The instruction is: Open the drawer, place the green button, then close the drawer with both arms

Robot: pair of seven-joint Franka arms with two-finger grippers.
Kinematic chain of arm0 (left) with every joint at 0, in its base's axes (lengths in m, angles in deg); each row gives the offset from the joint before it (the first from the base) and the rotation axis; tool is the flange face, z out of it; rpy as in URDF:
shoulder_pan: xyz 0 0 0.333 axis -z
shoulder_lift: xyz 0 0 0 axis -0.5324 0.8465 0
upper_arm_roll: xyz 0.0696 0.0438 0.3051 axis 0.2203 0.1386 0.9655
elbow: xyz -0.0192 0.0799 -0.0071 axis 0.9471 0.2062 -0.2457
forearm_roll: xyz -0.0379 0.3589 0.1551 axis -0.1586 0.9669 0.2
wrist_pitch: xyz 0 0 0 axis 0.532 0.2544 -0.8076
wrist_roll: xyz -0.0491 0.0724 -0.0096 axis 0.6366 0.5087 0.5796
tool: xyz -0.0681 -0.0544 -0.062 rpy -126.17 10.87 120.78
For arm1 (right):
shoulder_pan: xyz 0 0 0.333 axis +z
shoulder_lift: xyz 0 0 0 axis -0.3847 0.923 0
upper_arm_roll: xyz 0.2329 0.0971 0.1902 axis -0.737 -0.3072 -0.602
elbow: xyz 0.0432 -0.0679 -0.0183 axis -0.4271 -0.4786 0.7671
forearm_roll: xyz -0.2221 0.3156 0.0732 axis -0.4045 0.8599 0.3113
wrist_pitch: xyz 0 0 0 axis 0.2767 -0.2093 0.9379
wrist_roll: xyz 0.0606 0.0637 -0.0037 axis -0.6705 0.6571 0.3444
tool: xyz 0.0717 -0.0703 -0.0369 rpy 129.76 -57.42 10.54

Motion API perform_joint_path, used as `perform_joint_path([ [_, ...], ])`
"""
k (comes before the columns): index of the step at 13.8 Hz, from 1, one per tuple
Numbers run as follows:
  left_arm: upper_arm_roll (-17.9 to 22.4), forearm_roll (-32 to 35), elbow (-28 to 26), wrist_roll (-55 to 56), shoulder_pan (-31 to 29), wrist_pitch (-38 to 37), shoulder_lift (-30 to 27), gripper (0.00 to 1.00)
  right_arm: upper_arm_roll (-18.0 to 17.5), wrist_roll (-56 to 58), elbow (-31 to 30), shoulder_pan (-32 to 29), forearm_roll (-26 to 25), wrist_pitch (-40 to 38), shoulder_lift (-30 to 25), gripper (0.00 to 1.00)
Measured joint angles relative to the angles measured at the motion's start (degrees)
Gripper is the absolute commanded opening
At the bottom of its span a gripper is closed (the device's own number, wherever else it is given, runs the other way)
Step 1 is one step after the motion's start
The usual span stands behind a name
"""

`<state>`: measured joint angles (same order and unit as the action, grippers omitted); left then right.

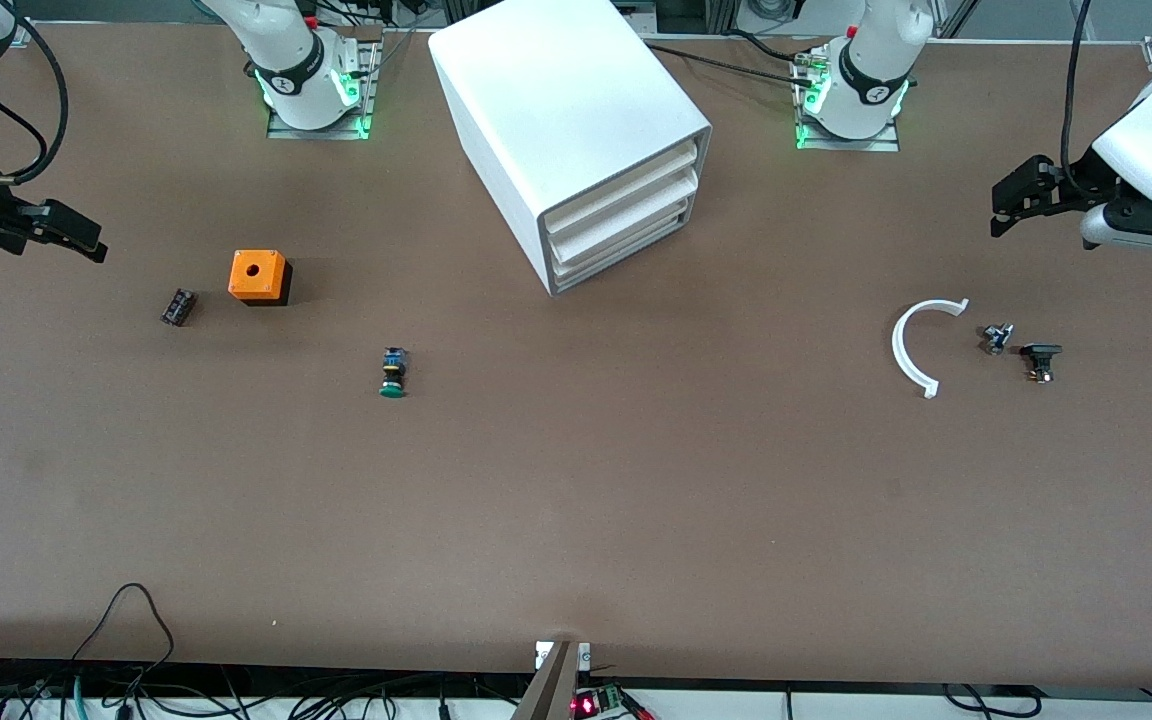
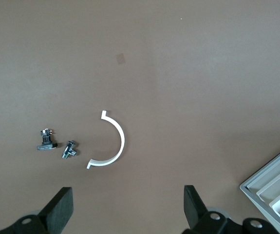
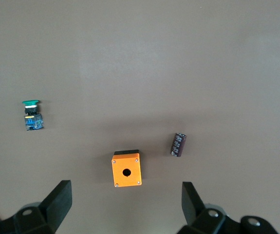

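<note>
the brown table (image 1: 576, 520) has a wide bare part between the things and the edge nearest the front camera, where cables hang. the white boxy cabinet (image 1: 566, 130) stands between the two arm bases, turned at an angle. its three shallow tray drawers are all pushed in, and the drawer (image 1: 626, 258) is the lowest one, just above the table; one corner of the cabinet also shows in the left wrist view (image 2: 276, 183).

the button (image 1: 393, 373) lies on its side in open room, nearer to the front camera than the cabinet and toward the right arm's end. it is a small cylinder with a round green cap, a yellow ring and a black-and-blue body (image 3: 31, 115). near it are the orange cube (image 1: 258, 276) with a hole on top and a small dark ribbed part (image 1: 177, 306).

toward the left arm's end lie a thin white plastic arc (image 1: 918, 345), a small metal piece (image 1: 996, 338) and a black flat-topped part (image 1: 1040, 357).

the right gripper (image 1: 66, 232) hangs over the table's right-arm end, well apart from the button; its fingers (image 3: 59, 200) are spread wide and hold nothing. the left gripper (image 1: 1011, 205) hangs over the other end, its fingers (image 2: 62, 207) also spread wide and holding nothing.
</note>
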<state>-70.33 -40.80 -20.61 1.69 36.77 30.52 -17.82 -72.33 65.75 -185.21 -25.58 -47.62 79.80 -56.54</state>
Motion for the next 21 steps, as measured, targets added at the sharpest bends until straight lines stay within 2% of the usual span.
perform_joint_path([
  [17,-0.53,0.00,0.08,0.00,0.28,-0.01,0.05,1.00,0.24,0.00,0.00,-0.03,0.02,-0.40,0.02,1.00],
  [21,-0.50,-0.03,-0.89,0.00,0.20,-0.42,3.72,1.00,0.23,0.00,0.00,-0.03,0.05,-0.47,0.33,1.00],
])
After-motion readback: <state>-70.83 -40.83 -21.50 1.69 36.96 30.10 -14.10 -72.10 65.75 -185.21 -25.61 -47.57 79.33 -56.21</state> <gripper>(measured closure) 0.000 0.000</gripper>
